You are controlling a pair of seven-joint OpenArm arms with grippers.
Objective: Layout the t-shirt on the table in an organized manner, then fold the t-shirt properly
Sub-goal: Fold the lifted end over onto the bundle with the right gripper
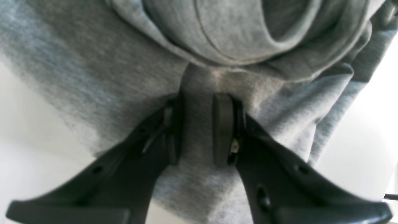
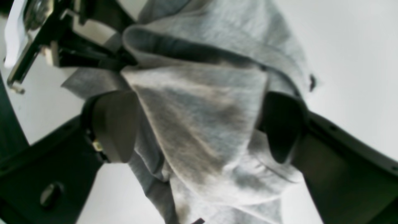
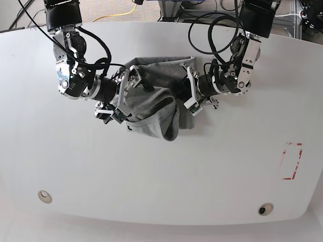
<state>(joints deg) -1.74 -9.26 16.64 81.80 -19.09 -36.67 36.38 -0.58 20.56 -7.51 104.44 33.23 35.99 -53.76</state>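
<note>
The heather-grey t-shirt (image 3: 154, 101) lies crumpled in a heap on the white table (image 3: 161, 171), between my two arms. Its plain face shows; only a scrap of lettering is visible. My left gripper (image 1: 199, 124) is closed on a fold of the shirt's right side, with cloth pinched between its pads; in the base view it (image 3: 189, 95) is at the heap's right edge. My right gripper (image 2: 199, 124) stands wide open around a bunch of the t-shirt (image 2: 199, 102), with a pad on each side. In the base view it (image 3: 121, 96) is at the heap's left edge.
A red tape rectangle (image 3: 292, 161) is at the right of the table. Two round grommets sit near the front edge, one at the left (image 3: 44, 196) and one at the right (image 3: 263, 208). Cables hang from both arms at the back.
</note>
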